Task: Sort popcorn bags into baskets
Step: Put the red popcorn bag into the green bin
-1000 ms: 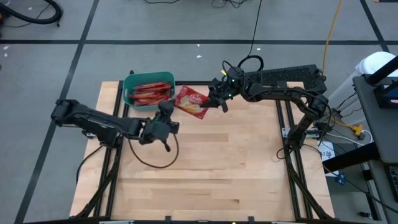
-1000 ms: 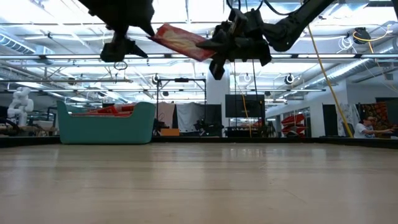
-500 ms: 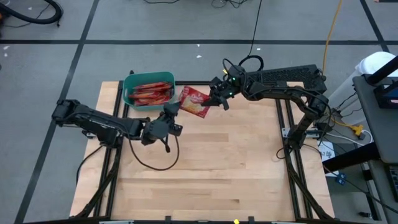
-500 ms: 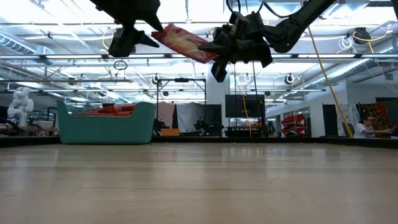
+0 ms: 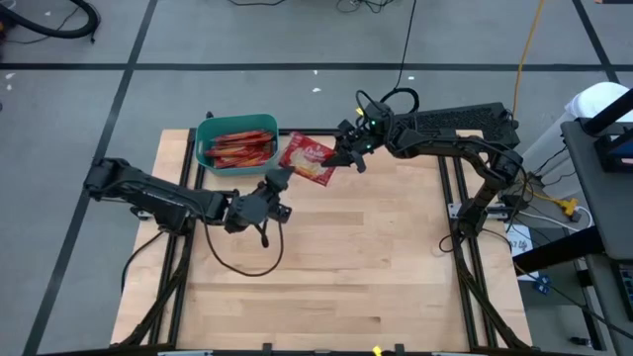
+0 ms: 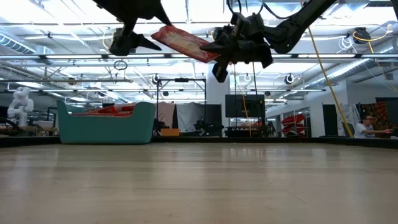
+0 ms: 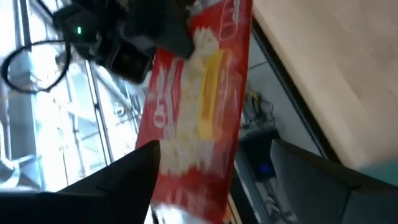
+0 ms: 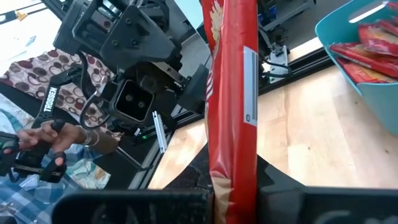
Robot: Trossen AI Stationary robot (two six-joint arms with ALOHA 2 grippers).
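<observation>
Wood table (image 5: 326,267) has no loose bags on it; bin (image 5: 207,132) at the far-left corner already holds several. Your right gripper (image 5: 343,155) is clamped on one bag (image 5: 307,159), held in the air beside the bin. Left gripper (image 5: 278,182), fingers spread, is at its free end. Looks like the last bag; the handover to the left gripper and the drop remain.

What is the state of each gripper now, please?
Left gripper: open, its fingers on either side of the packet's end, not closed on it.
Right gripper: closed on the flat red popcorn packet, held in the air.
</observation>
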